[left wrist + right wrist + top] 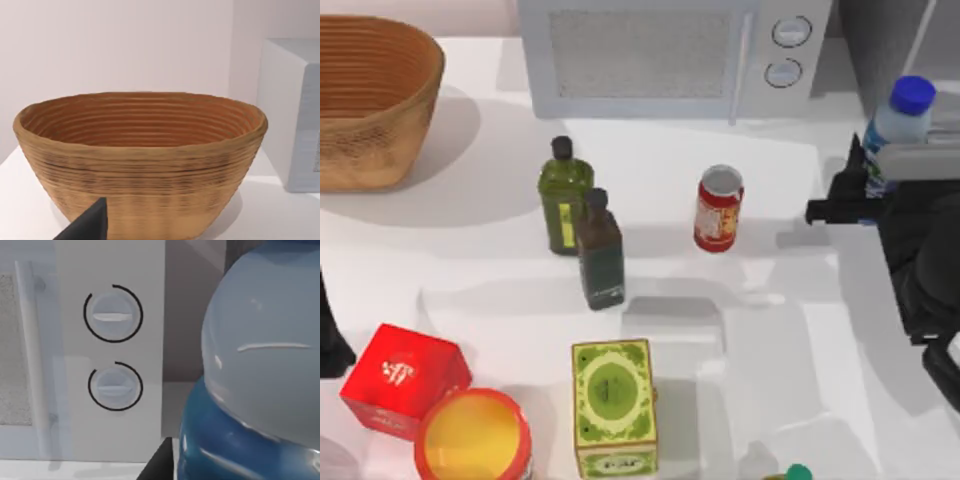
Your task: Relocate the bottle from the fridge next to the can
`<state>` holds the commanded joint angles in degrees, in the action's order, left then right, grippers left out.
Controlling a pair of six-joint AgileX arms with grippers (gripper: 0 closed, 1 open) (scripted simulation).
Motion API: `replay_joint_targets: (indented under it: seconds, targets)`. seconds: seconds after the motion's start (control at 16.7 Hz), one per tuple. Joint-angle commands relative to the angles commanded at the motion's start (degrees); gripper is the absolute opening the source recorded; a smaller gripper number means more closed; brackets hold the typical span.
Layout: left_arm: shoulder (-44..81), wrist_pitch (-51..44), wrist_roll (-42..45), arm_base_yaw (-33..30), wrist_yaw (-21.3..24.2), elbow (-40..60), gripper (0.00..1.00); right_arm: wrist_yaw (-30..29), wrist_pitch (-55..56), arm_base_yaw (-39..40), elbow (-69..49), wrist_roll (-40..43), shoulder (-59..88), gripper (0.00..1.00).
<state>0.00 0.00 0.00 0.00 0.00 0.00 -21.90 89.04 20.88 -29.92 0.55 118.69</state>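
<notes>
Bottle point(898, 125) upright; can point(719, 209) apart.

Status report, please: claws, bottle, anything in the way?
Right claw on the bottle, table's right edge. Left arm parked left. Can stands apart; path clear.

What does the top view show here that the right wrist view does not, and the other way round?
Top view alone: the can standing left of the right gripper, the olive and dark green bottles, the woven basket, the red and green boxes, the yellow-lidded tub, and the left arm parked at the table's left edge.

Right wrist view alone: a close look at the bottle's clear shoulder and blue label.

Both: the bottle at the right gripper, and the microwave with its two round knobs.
</notes>
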Motion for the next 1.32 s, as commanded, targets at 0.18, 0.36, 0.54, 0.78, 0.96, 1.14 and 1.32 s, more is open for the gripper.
replay_joint_targets:
  seconds: [0.18,0.36,0.54,0.78,0.96,1.14,1.32]
  targets:
    - [0.0,0.0,0.0,0.0,0.0,0.0,1.0,0.0,0.0,0.0,0.0,0.0,0.0,0.3]
    - [0.0,0.0,0.0,0.0,0.0,0.0,1.0,0.0,0.0,0.0,0.0,0.0,0.0,0.53]
    - [0.0,0.0,0.0,0.0,0.0,0.0,1.0,0.0,0.0,0.0,0.0,0.0,0.0,0.75]
    - [0.0,0.0,0.0,0.0,0.0,0.0,1.0,0.0,0.0,0.0,0.0,0.0,0.0,1.0]
    - [0.0,0.0,0.0,0.0,0.0,0.0,1.0,0.0,0.0,0.0,0.0,0.0,0.0,1.0]
    - [0.0,0.0,0.0,0.0,0.0,0.0,1.0,0.0,0.0,0.0,0.0,0.0,0.0,1.0]
    - [0.0,0.0,0.0,0.0,0.0,0.0,1.0,-0.09,0.15,0.03,0.14,0.0,-0.07,1.0]
